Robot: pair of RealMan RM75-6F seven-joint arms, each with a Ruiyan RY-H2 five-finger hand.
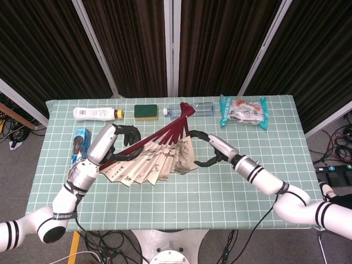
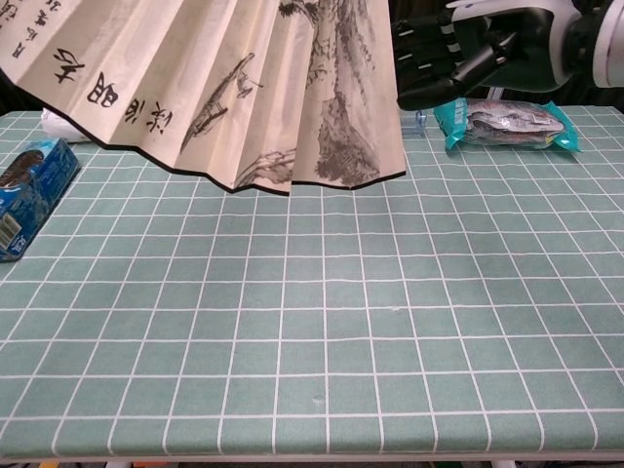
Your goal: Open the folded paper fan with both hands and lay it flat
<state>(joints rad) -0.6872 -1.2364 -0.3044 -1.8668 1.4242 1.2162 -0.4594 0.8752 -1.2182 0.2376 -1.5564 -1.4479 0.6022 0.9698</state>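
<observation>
The paper fan (image 1: 157, 161) is partly spread and lifted off the table, its dark red ribs meeting at a pivot near the back. My left hand (image 1: 113, 144) grips the fan's left outer stick. My right hand (image 1: 212, 150) is open, with its curved fingers and thumb on either side of the fan's right edge; contact cannot be told. In the chest view the fan's cream paper (image 2: 244, 88), with ink drawings and writing, fills the upper left. There the right hand (image 2: 478, 49) shows dark fingers just right of the paper's edge. The left hand is hidden in that view.
Along the back of the green checked table (image 1: 231, 181) lie a white bottle (image 1: 96, 113), a green sponge (image 1: 146, 111), a clear water bottle (image 1: 195, 109) and a teal snack pack (image 1: 243, 111). A blue box (image 1: 80, 149) lies at the left, near my left arm.
</observation>
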